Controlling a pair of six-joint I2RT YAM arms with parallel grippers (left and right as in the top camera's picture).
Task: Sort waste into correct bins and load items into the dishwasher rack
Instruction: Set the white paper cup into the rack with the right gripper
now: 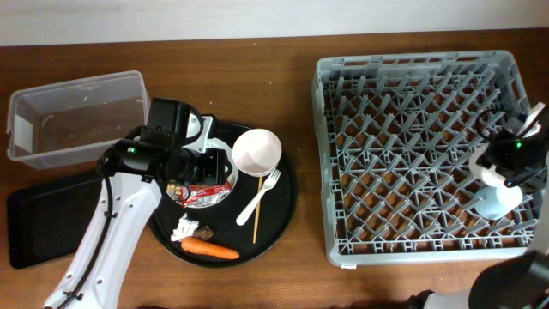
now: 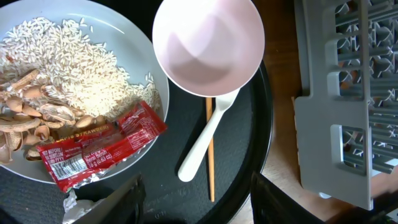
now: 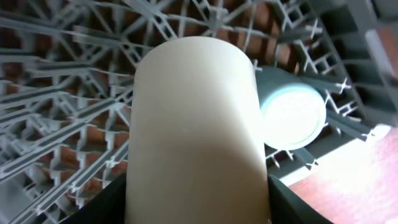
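Right end effector [image 3: 194, 208] clenched on the cream cup [image 3: 193, 112] over the dishwasher rack [image 1: 324, 146] at frame right, left end effector [image 2: 199, 202] released above the wrapper [image 2: 99, 148]; released tilted, the cup might catch a tine and topple onto the blue cup [image 3: 292, 115].

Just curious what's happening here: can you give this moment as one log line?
left gripper: open above black tray | right gripper: shut on cream cup over rack | blue cup: in rack

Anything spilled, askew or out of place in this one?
Nothing is spilled. One oddity: a red wrapper lies across the plate's rim, partly on the rice and shells, trash mixed with food. The cream cup in the right gripper looks squarely held over the rack.
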